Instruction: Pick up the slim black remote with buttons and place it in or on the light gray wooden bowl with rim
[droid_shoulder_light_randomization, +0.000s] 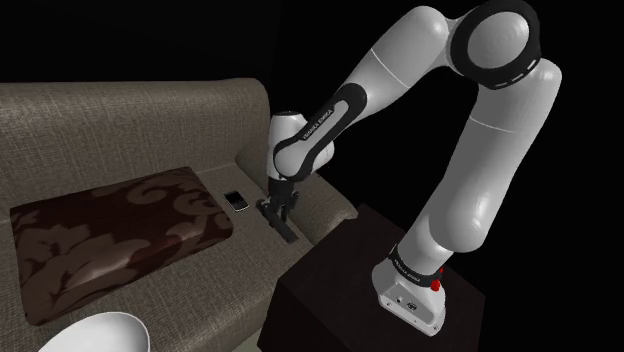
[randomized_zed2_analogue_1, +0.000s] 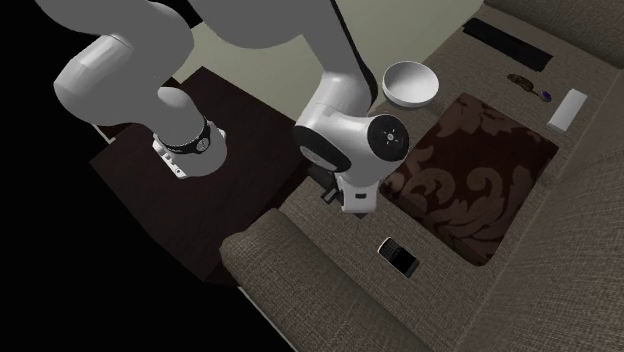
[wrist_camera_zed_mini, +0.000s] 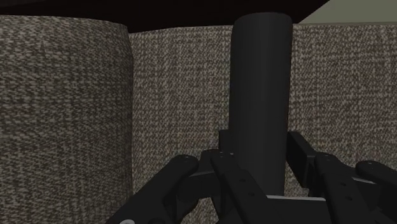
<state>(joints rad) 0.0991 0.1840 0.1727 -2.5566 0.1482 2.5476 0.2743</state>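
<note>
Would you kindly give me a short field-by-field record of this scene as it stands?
gripper: low over the sofa seat, shut on the remote
remote: slim, black, pointing away from the hand
bowl: white, beyond the cushion's far end, nothing in it
cushion: dark brown, patterned, lying between remote and bowl
phone: small, on the seat near the gripper, untouched
task stage: remote gripped, not yet at the bowl

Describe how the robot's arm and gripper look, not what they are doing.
The arm has glossy white, rounded links with black joint bands; pale dashes ring the big upper joint, and pale lettering runs along the dark forearm band. A red spot sits by its base collar. The all-black gripper has two angular fingers.
</note>
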